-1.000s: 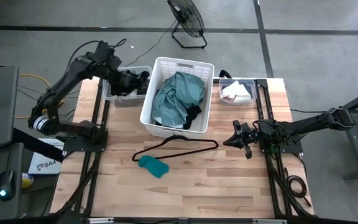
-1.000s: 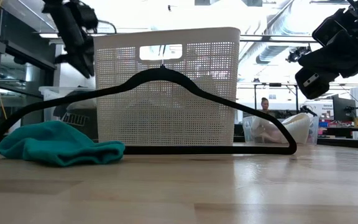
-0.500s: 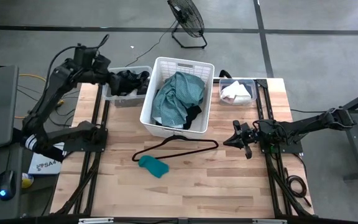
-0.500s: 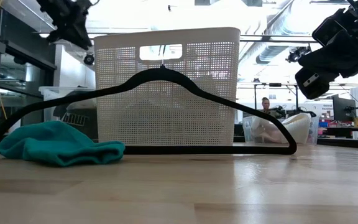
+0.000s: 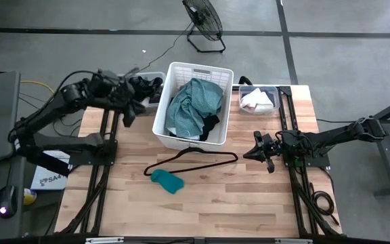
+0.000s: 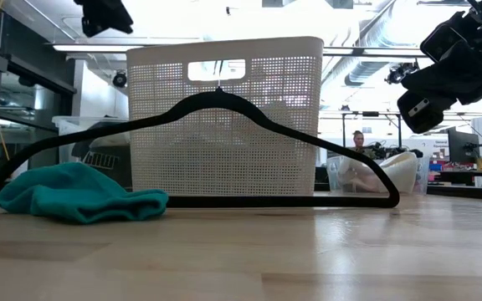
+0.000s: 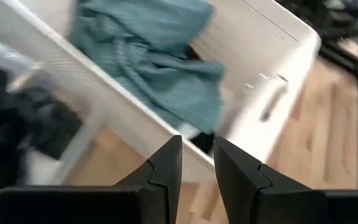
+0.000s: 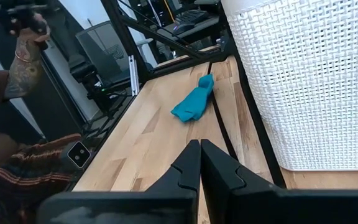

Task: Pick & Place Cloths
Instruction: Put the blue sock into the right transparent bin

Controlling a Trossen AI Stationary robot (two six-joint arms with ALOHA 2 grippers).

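Left gripper [image 5: 128, 112] empty, fingers a little apart — best carried over the table, then lowered onto the teal cloth by the hanger; right gripper [image 5: 257, 150] pinched closed, waiting.

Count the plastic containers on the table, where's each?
3. The tall white perforated laundry basket at back centre; a clear bin of dark clothes on its left; a clear bin of white cloth on its right.

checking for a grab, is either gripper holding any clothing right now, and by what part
Nothing is held. The left gripper is slightly open and empty beside the white basket; the right gripper is shut on nothing.
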